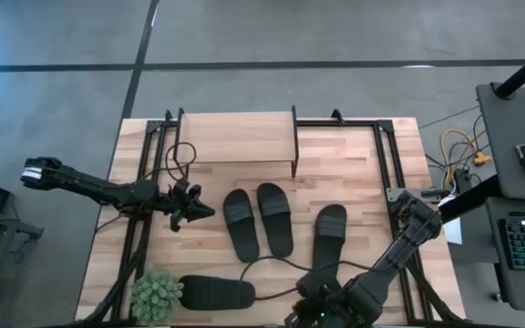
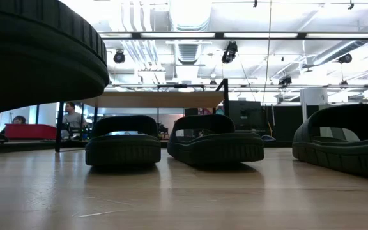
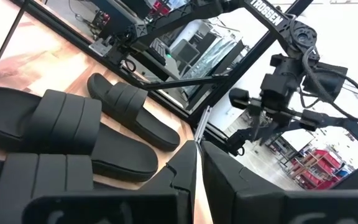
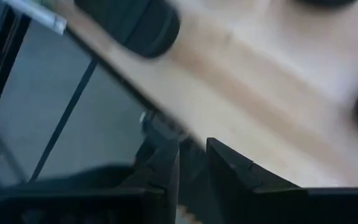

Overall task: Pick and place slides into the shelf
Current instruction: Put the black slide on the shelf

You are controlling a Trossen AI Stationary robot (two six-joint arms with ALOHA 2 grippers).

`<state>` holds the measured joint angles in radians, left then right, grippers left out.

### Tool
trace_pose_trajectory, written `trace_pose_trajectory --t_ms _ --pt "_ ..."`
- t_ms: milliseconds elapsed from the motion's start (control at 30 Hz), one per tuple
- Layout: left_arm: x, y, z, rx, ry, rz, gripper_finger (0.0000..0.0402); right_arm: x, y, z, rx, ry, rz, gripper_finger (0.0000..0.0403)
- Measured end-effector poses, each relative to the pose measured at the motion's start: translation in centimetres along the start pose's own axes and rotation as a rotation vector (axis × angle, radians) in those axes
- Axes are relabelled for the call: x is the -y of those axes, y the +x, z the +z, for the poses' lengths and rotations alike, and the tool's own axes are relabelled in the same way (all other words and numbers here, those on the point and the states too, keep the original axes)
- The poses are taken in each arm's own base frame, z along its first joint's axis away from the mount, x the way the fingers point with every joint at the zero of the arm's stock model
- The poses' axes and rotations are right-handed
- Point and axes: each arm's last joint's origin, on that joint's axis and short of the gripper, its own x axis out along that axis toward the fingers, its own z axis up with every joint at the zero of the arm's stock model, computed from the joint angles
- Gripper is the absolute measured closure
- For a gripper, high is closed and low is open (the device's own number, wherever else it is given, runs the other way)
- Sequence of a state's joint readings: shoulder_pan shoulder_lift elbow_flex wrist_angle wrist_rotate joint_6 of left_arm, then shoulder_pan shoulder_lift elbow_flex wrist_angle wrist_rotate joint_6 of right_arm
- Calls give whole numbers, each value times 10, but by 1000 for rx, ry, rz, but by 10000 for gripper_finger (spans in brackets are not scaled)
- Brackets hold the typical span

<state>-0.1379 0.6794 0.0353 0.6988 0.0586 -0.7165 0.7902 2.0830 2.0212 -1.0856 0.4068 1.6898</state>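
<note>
- Four slides (image 1: pixel 259 219) lie flat on the table (image 1: pixel 363 173), none in the shelf (image 1: pixel 237 137) at the far edge.
- Right gripper (image 4: pixel 191 163), near edge, fingers slightly parted, holds nothing.
- Left gripper (image 1: pixel 192 208), beside the pair, pressed together, empty.

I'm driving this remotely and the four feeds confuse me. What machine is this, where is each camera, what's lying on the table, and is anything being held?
It is two dark robot arms at a wooden table. One camera looks straight down, one sits at table height, and one rides on each wrist. From above, the left gripper hovers left of the middle, and the right gripper is at the near edge. Four black slides lie flat on the table. The shelf stands at the far edge, and a potted plant sits at the near left. Neither gripper holds anything: the left's jaws are nearly together, and the right's are slightly apart.
</note>
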Motion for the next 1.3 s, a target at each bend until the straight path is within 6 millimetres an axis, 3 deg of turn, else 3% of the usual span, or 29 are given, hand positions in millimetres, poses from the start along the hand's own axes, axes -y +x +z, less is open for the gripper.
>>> trace_pose_trajectory --t_ms 233,333,467,667,733,833,1033,1167,1300 --pt "2 0 3 13 0 -12 391 25 -5 43 485 -19 -184 352" --pt "3 1 4 18 -2 -17 391 29 -10 67 594 -15 -179 358" --pt "5 2 6 24 -4 -21 391 22 -22 100 474 -156 -64 365" --pt "7 3 8 29 -5 -21 391 21 -31 149 327 -362 353 383" --pt "7 3 8 31 -6 -22 391 35 -29 165 312 -389 355 389" --pt "7 3 9 35 -7 -26 391 65 -19 181 267 -412 182 392" --pt "8 3 9 45 -7 -35 391 117 -14 182 20 -530 -251 384" --pt "7 3 9 43 -7 -31 391 132 -18 171 -153 -567 -359 374" --pt "6 4 8 39 -7 -18 391 133 -23 153 -205 -575 -394 358"
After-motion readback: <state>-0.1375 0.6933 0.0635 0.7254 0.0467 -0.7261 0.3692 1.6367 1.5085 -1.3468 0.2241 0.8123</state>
